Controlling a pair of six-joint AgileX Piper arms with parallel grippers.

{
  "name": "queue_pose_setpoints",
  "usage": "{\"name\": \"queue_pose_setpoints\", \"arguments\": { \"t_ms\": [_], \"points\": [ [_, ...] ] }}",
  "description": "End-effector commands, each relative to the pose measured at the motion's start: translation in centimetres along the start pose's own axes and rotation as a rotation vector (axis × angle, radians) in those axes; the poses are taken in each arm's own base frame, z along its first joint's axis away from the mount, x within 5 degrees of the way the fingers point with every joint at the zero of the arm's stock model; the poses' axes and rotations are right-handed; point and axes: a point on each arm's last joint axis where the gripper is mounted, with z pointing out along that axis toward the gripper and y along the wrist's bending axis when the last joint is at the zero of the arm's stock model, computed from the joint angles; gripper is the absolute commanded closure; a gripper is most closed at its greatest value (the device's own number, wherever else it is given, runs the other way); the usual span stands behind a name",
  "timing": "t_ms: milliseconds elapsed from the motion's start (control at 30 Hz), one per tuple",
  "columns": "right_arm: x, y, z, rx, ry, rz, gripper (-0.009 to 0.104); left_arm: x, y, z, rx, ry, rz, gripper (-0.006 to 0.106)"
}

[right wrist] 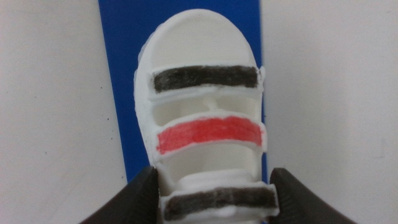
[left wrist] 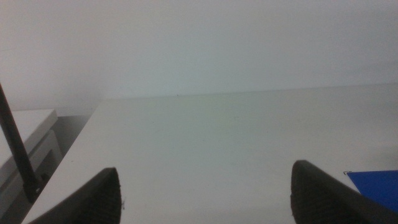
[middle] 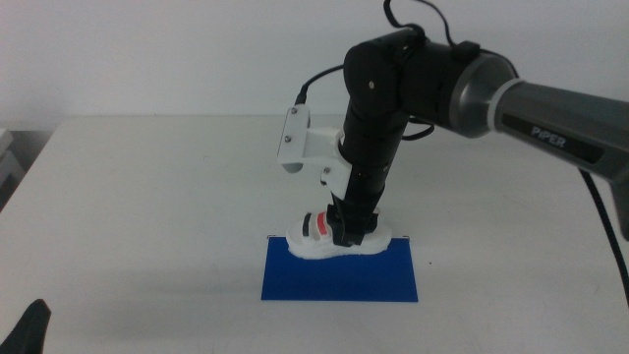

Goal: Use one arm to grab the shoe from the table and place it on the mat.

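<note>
Right wrist view: the right gripper [right wrist: 212,193] clasps the shoe [right wrist: 202,118] at its heel end — the shoe hangs just above the mat. Off the mat's near-left corner, the left gripper [left wrist: 205,196] waits, jaws spread wide.

Even, bright, diffuse light; faint shadows; wrist views soft, jaws blurred.

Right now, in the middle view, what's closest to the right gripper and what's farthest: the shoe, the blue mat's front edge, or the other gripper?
1. The shoe: held between the right gripper's jaws, just above the mat.
2. The mat's front edge: just nearer the camera.
3. The left gripper: waiting at the bottom-left corner.
</note>
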Motion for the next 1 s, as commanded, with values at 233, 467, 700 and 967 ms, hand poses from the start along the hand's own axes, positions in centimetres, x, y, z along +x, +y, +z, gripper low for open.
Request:
{"name": "queue_pose_setpoints", "arguments": {
  "t_ms": [233,467,700,967],
  "points": [
    [-0.7,-0.3,-0.9,0.021,-0.051,-0.006,0.099,-0.6,0.0,-0.1,-0.001,-0.088,-0.014,0.007],
    [-0.6,-0.4,0.6,-0.003,-0.028,0.015,0.099,-0.6,0.0,-0.1,-0.001,-0.088,-0.014,0.007],
    [-0.5,-0.5,1.5,-0.01,-0.01,0.023,0.099,-0.6,0.0,-0.1,-0.001,-0.088,-0.014,0.007],
    [-0.5,-0.5,1.7,-0.016,-0.004,0.046,0.086,-0.6,0.0,-0.1,-0.001,-0.088,-0.014,0.007]
  ]
}}
